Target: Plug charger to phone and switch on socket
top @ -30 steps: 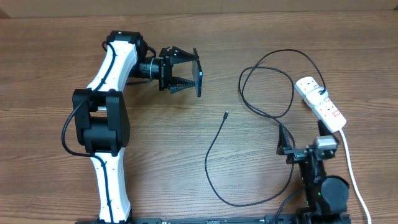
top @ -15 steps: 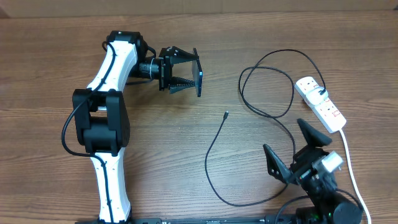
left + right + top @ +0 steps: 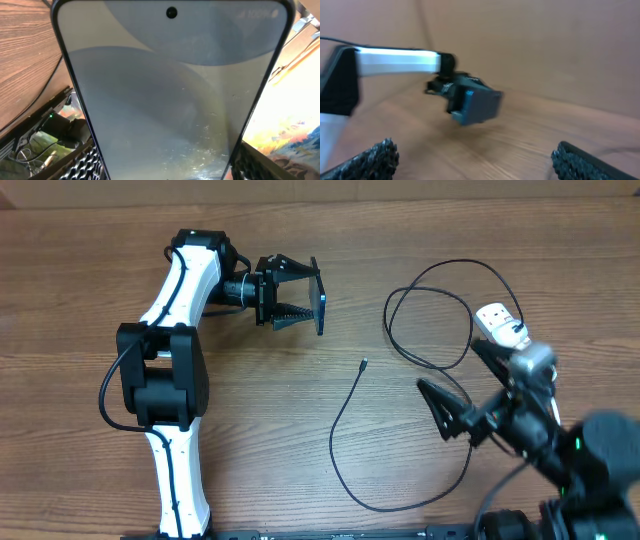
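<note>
Far left: white-and-black left arm (image 3: 170,360), reaching right across the wooden surface (image 3: 80,300). At its end the left pincer (image 3: 306,296), clamped on the phone (image 3: 322,298) by the two long edges, slab stood on edge and turned broadside to the wrist. From the left wrist, pale screen filling the frame, punch-hole lens at the top, ribbed pads (image 3: 85,165) pressing in at both lower corners; port end out of view there. Likely held so to keep the phone steady, offered for the other pincer to take hold of.

Right of the phone, a stretch of bare wood, then the charger cable (image 3: 333,435): small connector tip (image 3: 363,364) lying free near the middle, well apart from the phone, lead curving near and right, then looping far toward the power strip (image 3: 492,318). Touched by neither pincer.

Further right, the right pincer (image 3: 462,392), blurred, fingers spread wide with nothing between. Same from the right wrist: pads at opposite corners, phone small in the distance. Raised high and level, seemingly on its way to the phone.

In the way: right arm (image 3: 590,450) covering most of the power strip from overhead, switches hidden; slack loops lying between tip and strip, easy to snag.
</note>
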`<state>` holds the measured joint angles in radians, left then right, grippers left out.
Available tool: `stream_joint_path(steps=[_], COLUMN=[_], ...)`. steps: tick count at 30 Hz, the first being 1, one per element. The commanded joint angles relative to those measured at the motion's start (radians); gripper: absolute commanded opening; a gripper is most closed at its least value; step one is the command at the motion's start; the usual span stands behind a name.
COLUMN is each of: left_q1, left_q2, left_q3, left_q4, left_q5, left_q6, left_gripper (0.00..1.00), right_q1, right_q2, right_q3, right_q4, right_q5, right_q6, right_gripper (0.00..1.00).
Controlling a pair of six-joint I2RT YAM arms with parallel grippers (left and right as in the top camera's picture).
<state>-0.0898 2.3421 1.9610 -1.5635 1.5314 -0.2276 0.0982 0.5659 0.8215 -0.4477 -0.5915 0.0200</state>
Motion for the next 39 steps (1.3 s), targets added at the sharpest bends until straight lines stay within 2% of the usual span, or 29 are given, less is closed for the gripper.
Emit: stream_joint_path(steps=[1, 5, 8, 11, 13, 15, 18, 22, 24, 28, 29, 31, 33, 39], left_q1=[0.005, 0.005, 0.005, 0.005, 0.005, 0.005, 0.005, 0.005, 0.005, 0.004, 0.004, 0.005, 0.005, 0.004], left_q2=[0.006, 0.006, 0.006, 0.006, 0.006, 0.006, 0.006, 0.006, 0.006, 0.006, 0.006, 0.006, 0.006, 0.006], left_q3=[0.027, 0.027, 0.027, 0.027, 0.027, 0.027, 0.027, 0.027, 0.027, 0.027, 0.027, 0.027, 0.027, 0.027], left_q4=[-0.001, -0.003, -0.002, -0.002, -0.002, -0.002, -0.002, 0.0, 0.0, -0.002, -0.003, -0.002, -0.002, -0.003], left_q5=[0.051, 0.051, 0.051, 0.051, 0.05, 0.05, 0.05, 0.05, 0.05, 0.051, 0.05, 0.05, 0.05, 0.05], left_q6=[0.034, 0.034, 0.034, 0.034, 0.034, 0.034, 0.034, 0.034, 0.034, 0.034, 0.034, 0.034, 0.034, 0.034], left_gripper=[0.7, 0.7, 0.7, 0.7, 0.7, 0.7, 0.7, 0.7, 0.7, 0.7, 0.7, 0.7, 0.7, 0.7], right_q1=[-0.003, -0.003, -0.001, 0.008, 0.026, 0.055, 0.126, 0.237, 0.293, 0.438, 0.515, 0.609, 0.657, 0.693], right_q2=[0.102, 0.187, 0.245, 0.314, 0.397, 0.497, 0.617, 0.697, 0.73, 0.787, 0.807, 0.832, 0.853, 0.969], right_q3=[0.035, 0.053, 0.1, 0.187, 0.291, 0.415, 0.549, 0.576, 0.576, 0.578, 0.578, 0.578, 0.578, 0.578], right_q4=[0.091, 0.166, 0.114, -0.035, -0.204, -0.384, -0.529, -0.449, -0.388, -0.361, -0.359, -0.338, -0.312, -0.202], right_q5=[-0.283, -0.29, -0.229, -0.083, 0.06, 0.116, 0.089, -0.071, -0.057, 0.336, 0.57, 0.849, 0.944, 1.002], right_q6=[0.005, 0.088, 0.088, 0.09, 0.14, 0.135, 0.073, 0.069, 0.069, 0.155, 0.219, 0.358, 0.4, 0.437], right_gripper=[1.0, 1.0, 1.0, 1.0, 1.0, 1.0, 1.0, 1.0, 1.0, 1.0, 1.0, 1.0, 1.0, 1.0])
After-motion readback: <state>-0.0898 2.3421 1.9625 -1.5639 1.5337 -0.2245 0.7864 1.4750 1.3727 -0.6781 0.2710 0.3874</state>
